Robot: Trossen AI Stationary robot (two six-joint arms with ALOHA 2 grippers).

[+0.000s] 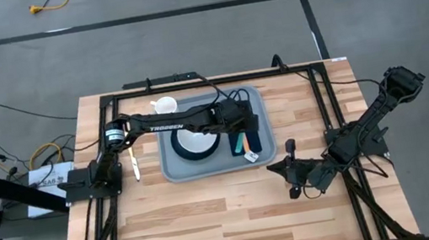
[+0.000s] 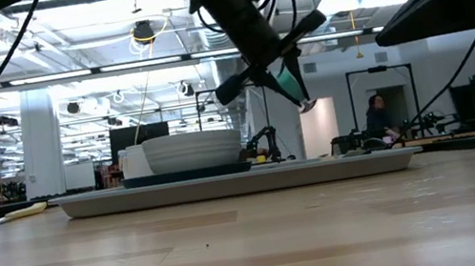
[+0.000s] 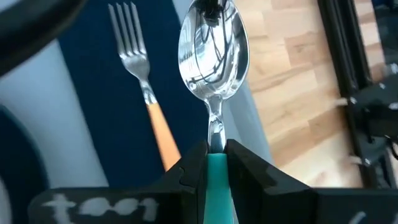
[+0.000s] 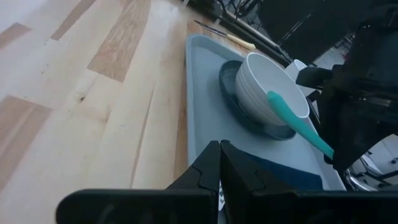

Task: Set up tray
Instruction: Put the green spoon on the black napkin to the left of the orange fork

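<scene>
The grey-blue tray (image 1: 173,170) lies at the middle of the table. On it stand a white bowl (image 1: 195,142) on a dark round plate (image 4: 231,93), and a navy napkin (image 3: 99,106) with an orange-handled fork (image 3: 146,81) lying flat on it. My left gripper (image 3: 216,155) hangs over the napkin, shut on a teal-handled spoon (image 3: 213,50). My right gripper (image 4: 221,165) is shut and touches nothing. It hovers near the tray's right near corner. My left gripper pinches the spoon's teal handle (image 3: 216,165) between its two fingers, right where the handle meets the metal neck. The fingers slant down from the table's left and lie along the spoon. The spoon (image 2: 306,102) is lifted clear of the tray, its metal bowl tilted downward.
A white cup (image 1: 165,104) stands at the tray's far left corner. A knife with a pale handle (image 1: 133,162) lies on the wood left of the tray. Bare wood stretches across the near half of the table.
</scene>
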